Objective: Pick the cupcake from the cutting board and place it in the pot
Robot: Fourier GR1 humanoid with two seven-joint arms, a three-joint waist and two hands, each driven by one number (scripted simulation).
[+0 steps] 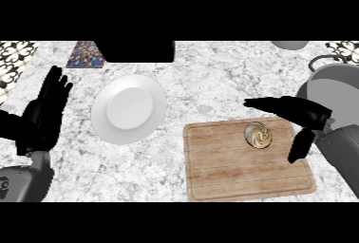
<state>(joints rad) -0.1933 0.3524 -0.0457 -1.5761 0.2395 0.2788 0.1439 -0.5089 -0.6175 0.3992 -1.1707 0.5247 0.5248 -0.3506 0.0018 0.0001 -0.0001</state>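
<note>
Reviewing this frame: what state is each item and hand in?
cupcake: upright on the cutting board, not held.
cutting board: flat on the counter.
pot: open, cut by the view's right edge.
plate: nothing on it.
right hand: open beside the cupcake.
left hand: open, resting at left.

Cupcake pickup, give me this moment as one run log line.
cupcake: on cutting board | right hand: open, beside cupcake | pot: right edge | left hand: resting
</note>
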